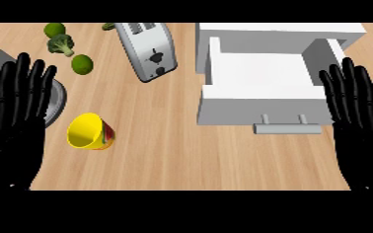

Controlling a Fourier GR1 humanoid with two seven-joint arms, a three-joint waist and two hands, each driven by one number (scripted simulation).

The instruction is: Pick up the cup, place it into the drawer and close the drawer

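Observation:
A yellow cup point(89, 131) with a red band stands upright on the wooden counter at the lower left, its mouth facing up. The white drawer point(260, 107) stands pulled open at the right, nothing inside it, its grey handle point(287, 127) toward me. My left hand point(22, 106) rests open at the left edge, fingers straight up, just left of the cup and apart from it. At the right edge my right hand point(350, 103) is open too, beside the drawer's right wall.
A silver toaster point(149, 49) lies at the back centre. Broccoli point(61, 44) and two limes point(82, 64) sit at the back left. A grey round object point(56, 101) shows partly behind my left hand. Bare wood point(204, 158) lies between cup and drawer.

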